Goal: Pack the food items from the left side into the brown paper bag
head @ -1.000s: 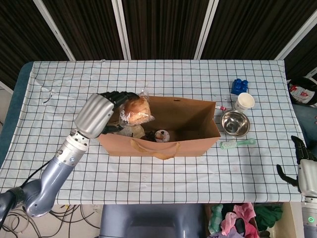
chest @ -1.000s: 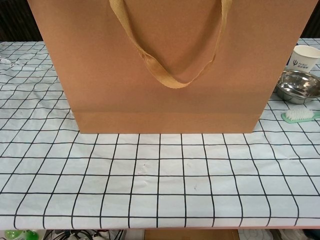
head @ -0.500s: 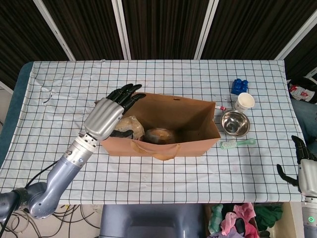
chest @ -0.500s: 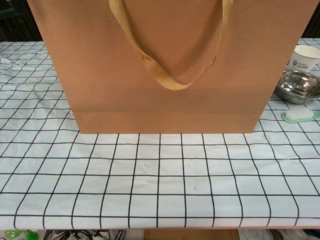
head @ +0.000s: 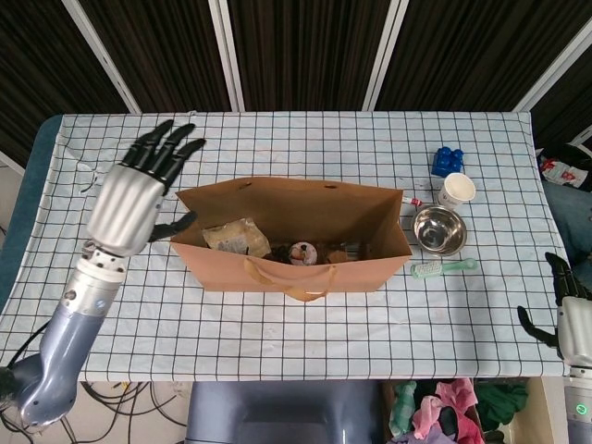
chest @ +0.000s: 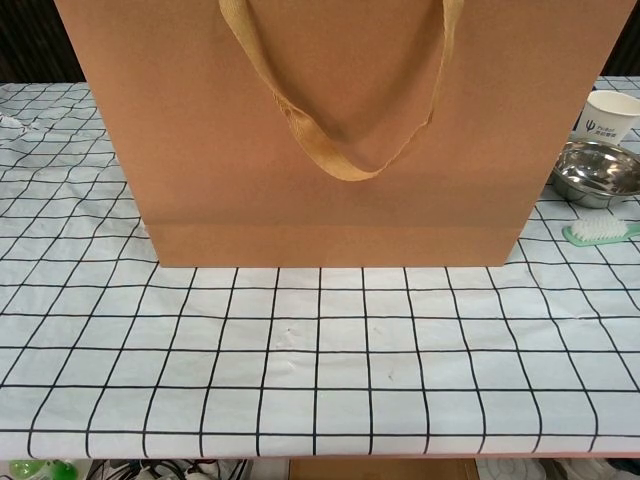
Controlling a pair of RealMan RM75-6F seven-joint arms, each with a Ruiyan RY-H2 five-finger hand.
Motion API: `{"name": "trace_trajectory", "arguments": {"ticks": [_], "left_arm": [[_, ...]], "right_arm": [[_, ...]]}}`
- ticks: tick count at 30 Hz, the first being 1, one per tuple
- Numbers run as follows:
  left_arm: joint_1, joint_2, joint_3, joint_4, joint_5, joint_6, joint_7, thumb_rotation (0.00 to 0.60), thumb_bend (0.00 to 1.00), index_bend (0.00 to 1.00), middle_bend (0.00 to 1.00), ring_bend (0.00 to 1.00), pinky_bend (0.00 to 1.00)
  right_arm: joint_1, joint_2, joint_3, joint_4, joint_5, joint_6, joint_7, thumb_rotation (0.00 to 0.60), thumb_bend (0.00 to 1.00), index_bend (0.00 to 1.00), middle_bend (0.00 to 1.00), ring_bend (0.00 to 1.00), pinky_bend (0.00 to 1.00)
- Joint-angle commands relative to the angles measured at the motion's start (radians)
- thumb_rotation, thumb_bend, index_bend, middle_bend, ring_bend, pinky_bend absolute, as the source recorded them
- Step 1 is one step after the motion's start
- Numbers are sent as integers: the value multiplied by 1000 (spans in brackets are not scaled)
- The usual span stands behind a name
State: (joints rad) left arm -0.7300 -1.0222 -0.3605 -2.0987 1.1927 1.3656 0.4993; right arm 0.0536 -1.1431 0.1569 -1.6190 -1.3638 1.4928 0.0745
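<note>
The brown paper bag (head: pixel 370 265) stands open in the middle of the table and fills the chest view (chest: pixel 320 130), its handle hanging down the front. Inside it lie a wrapped bread bun (head: pixel 237 237) at the left and other small food items (head: pixel 302 252) near the middle. My left hand (head: pixel 129 199) hangs to the left of the bag, raised above the cloth, fingers spread and holding nothing. My right hand (head: pixel 566 310) shows at the right edge, off the table, with its fingers apart and empty.
To the right of the bag sit a steel bowl (head: pixel 438 229), a green brush (head: pixel 444 268), a white paper cup (head: pixel 456 191) and a blue block (head: pixel 448 161). The bowl (chest: pixel 598 172), brush (chest: pixel 600 231) and cup (chest: pixel 608 116) also show in the chest view. Checked cloth (head: pixel 305 324) covers the table.
My left hand let the wrapped bun drop into the bag, then drew back out to the left and opened. The right hand has not moved.
</note>
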Motion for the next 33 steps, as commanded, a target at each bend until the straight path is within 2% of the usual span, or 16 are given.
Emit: {"name": "trace_trajectory", "arguments": {"ticks": [1,4,7,9,14,18,23,27,33], "left_arm": [[135,69,75,-40,102,145,74,600,151,144,88,0,157],[250,97,161,-49,162,217,20,600,151,147,88,0,157],[334,111,236,-15,204,247,-44,600,151,149,87,0,149],[396,95,297,58,247,272,-82,600,151,150,85,0,142],[481,-1,372,257,282,289,-186,600,151,150,75,0,108],[513,-70,392,407,253,248,-332,600,151,150,73,0,91],[535,-133,375,559,238,238,-487,600,151,150,73,0,89],[539,-147,370,611,241,213,-559,600,151,150,73,0,89],[553,-127,370,608,256,203,-591,600,151,150,73,0,89]], "right_arm": [[1,-1,-1,1,-3,1,-6,600,273,63,77,174,281],[2,-1,-4,2,-10,2,-16,600,273,62,77,174,281],[4,-2,-8,6,-20,4,-26,600,272,62,77,174,281],[5,-2,-9,9,-29,8,-30,600,272,62,77,174,281],[7,-3,-15,22,-58,22,-42,600,272,63,77,173,280],[10,-4,-22,38,-91,39,-58,600,273,62,77,171,279],[11,-6,-23,52,-124,63,-55,600,273,63,77,170,278],[13,-2,-29,58,-152,76,-64,600,273,63,77,170,278],[11,1,-30,53,-155,82,-65,600,273,63,77,170,278]]}}
